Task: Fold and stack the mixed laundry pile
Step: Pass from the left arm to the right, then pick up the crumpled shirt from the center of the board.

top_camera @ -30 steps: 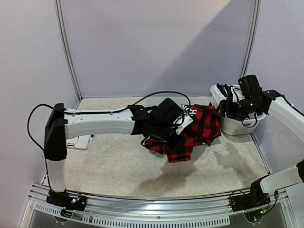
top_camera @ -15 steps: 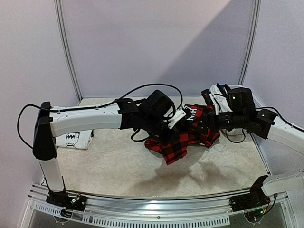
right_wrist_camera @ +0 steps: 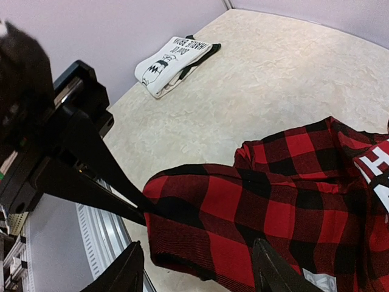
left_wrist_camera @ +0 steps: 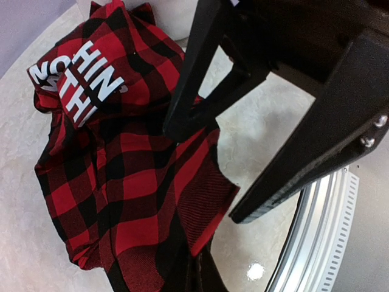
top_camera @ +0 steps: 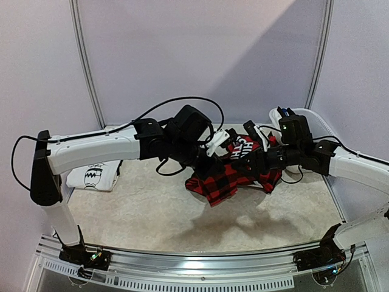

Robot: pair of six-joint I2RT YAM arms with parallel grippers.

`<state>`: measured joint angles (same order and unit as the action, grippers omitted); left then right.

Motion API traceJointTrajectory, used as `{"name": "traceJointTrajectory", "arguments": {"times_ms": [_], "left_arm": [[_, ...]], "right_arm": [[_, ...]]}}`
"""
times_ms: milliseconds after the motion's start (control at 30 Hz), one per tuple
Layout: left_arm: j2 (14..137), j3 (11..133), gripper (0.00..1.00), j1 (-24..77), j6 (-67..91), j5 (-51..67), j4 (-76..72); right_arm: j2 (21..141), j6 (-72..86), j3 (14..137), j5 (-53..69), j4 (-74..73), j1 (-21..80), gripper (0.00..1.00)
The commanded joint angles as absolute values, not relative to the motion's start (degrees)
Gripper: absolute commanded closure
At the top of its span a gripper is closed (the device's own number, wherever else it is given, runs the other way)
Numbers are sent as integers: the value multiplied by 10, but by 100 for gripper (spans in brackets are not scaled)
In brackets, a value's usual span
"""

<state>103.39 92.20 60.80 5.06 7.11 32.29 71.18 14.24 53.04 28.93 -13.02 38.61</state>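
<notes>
The red-black plaid garment (top_camera: 226, 179) with white lettering hangs bunched over the middle of the table. It fills the left wrist view (left_wrist_camera: 121, 164) and the right wrist view (right_wrist_camera: 273, 207). My left gripper (top_camera: 206, 163) is shut on a corner of the plaid at the bottom of its own view (left_wrist_camera: 197, 274) and shows at the left of the right wrist view (right_wrist_camera: 143, 210). My right gripper (top_camera: 250, 163) is open at the plaid's right side. Its fingers (right_wrist_camera: 130, 271) straddle the cloth and are closing. A folded white T-shirt (top_camera: 94, 176) with black print lies at the far left (right_wrist_camera: 176, 58).
A white plastic tub (top_camera: 317, 117) with more garments stands at the back right, partly behind the right arm. The table's metal front rail (top_camera: 200, 271) runs along the near edge. Grey walls close the back and sides.
The right arm has swung from the tub leftward to the plaid. The left arm has drawn back and raised the plaid a little.
</notes>
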Motion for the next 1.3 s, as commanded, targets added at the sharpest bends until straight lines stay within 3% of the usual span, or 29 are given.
{"name": "traceJointTrajectory", "arguments": {"times_ms": [0,133,233,300,400,500,633,733,833,1267], "left_arm": [[1019,916,100,593,63,88,320],[1013,915,100,584,71,98,317],[1011,909,100,580,77,102,313],[1010,907,100,579,80,102,312],[1007,908,98,576,81,83,320],[1001,924,89,566,78,57,357],[970,915,52,546,72,17,396],[926,866,34,542,68,-24,371],[905,827,30,536,68,-35,360],[952,765,30,499,88,20,303]], "right_arm": [[744,143,539,316,-114,397,44],[759,150,537,320,-89,399,60],[768,160,543,323,-81,399,87],[773,168,553,320,-89,399,100],[767,171,579,271,-133,399,100],[742,161,632,189,-202,399,100],[704,148,739,125,-262,399,100],[696,143,809,108,-292,399,100],[698,139,864,95,-309,400,100],[770,86,1092,41,-341,444,100]]}}
